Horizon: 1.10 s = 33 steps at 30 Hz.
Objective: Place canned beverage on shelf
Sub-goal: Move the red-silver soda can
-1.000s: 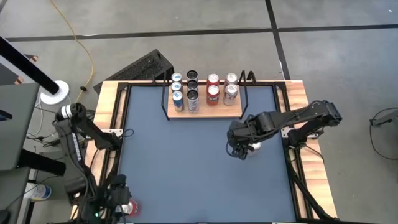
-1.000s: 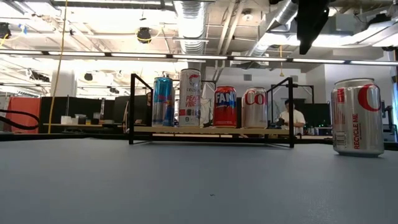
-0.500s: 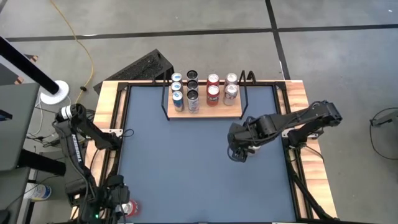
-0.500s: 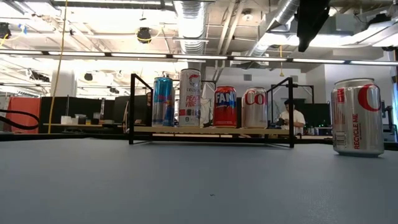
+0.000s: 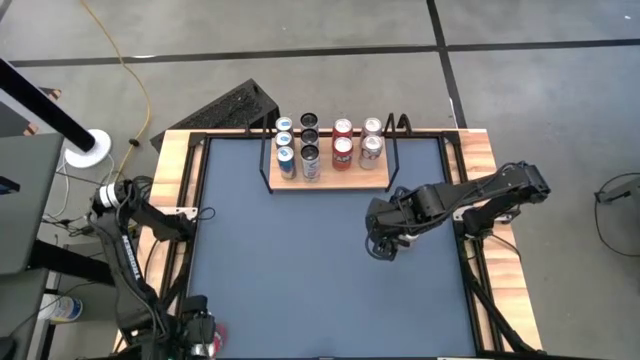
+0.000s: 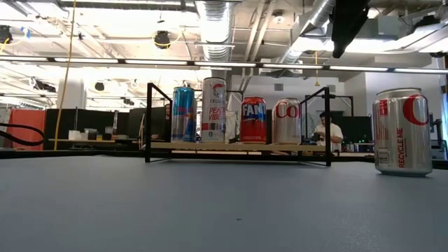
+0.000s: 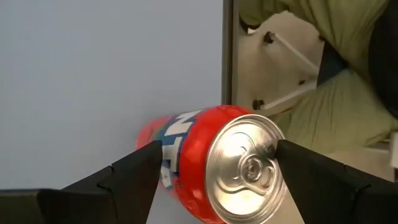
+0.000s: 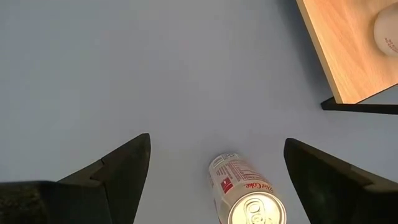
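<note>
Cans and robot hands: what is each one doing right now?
Red can: held in the left gripper.
Silver can: standing on the table, not held.
Right gripper: open, above the silver can.
Shelf: holding ten upright cans.

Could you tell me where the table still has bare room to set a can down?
The blue tabletop is bare between the shelf and its near edge. The shelf is crowded with ten cans; a silver can stands under the right gripper.
</note>
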Tool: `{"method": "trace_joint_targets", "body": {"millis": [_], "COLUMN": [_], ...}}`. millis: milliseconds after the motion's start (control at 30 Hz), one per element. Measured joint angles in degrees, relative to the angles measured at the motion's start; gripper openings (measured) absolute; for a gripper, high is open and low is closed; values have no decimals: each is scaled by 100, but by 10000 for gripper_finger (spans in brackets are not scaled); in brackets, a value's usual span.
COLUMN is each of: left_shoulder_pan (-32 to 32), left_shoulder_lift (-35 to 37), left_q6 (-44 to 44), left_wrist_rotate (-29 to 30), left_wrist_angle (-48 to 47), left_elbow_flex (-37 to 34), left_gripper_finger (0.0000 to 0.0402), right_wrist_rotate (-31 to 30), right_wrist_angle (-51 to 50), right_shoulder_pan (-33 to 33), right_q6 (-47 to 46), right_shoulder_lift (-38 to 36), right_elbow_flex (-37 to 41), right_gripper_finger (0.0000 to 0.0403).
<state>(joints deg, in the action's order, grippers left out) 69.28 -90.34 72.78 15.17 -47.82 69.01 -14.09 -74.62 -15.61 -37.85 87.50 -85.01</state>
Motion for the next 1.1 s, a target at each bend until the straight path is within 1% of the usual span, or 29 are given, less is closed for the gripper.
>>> {"method": "trace_joint_targets", "body": {"millis": [267, 467, 600, 700, 867, 1000, 1100], "left_shoulder_pan": [-102, -285, -431, -454, -452, -452, -452], "left_shoulder_lift": [-43, 34, 268, 479, 758, 915, 1000], "left_q6": [-18, -417, -690, -715, -506, -373, -376], "left_wrist_rotate": [-145, -231, -81, 55, 264, 351, 358], "left_wrist_angle": [-242, -408, -706, -951, -1442, -1626, -1590], "left_elbow_flex": [24, 25, -5, -8, -13, -13, -13], "left_gripper_finger": [302, 302, 302, 302, 302, 302, 302], "right_wrist_rotate": [2, 7, 15, 21, 22, 24, 24], "right_wrist_angle": [12, 12, 9, 9, 12, 14, 14], "right_shoulder_pan": [-1, -1, -1, -8, -101, -134, -134], "right_q6": [20, 20, 19, -25, -71, -74, -142], "right_shoulder_lift": [0, 0, 0, 0, 0, 0, 0], "right_elbow_flex": [0, 0, 0, 0, 0, 0, 0], "right_gripper_finger": [352, 352, 352, 352, 352, 352, 352]}}
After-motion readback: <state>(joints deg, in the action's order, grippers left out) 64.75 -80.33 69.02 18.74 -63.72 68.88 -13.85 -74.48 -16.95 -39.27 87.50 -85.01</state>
